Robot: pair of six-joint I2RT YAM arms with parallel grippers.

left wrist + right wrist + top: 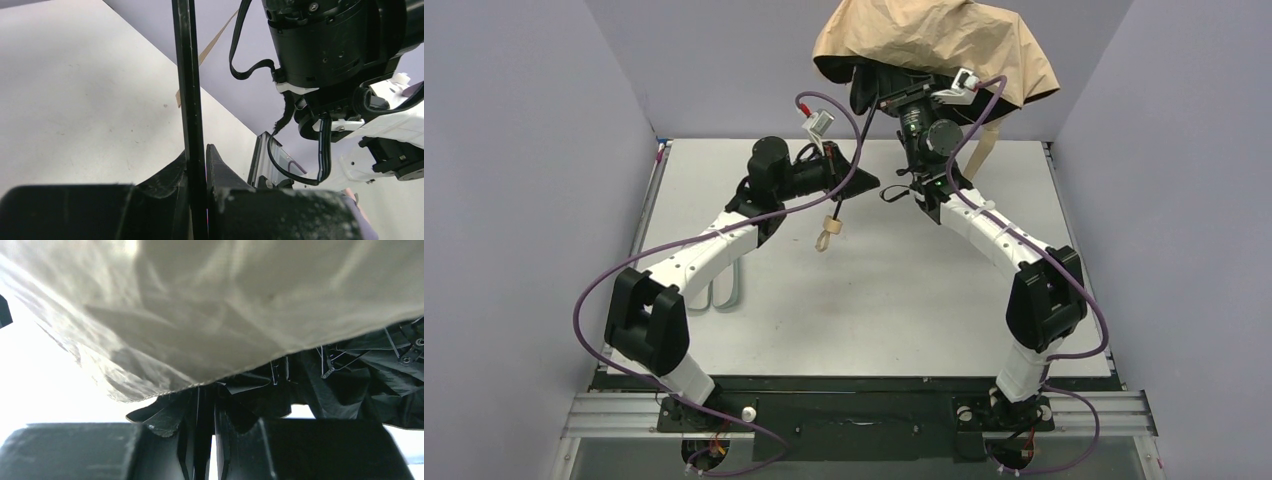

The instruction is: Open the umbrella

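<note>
The umbrella's tan canopy (934, 45) hangs bunched and half spread high at the back, its black lining (350, 380) and thin ribs showing beneath the fabric (225, 305). The thin black shaft (187, 75) slants down from it to my left gripper (856, 185), which is shut on it (197, 155). Below that grip dangles the small tan handle (827, 237). My right gripper (906, 98) reaches up under the canopy. Its jaws (206, 405) are shut on the shaft close to the lining. A tan strap (984, 145) hangs behind the right arm.
The white table (874, 320) lies below both arms. A pale flat sleeve (727, 290) rests on it beside the left forearm. Grey-purple walls close in the left, right and back. The right wrist (320, 45) is close to the left gripper.
</note>
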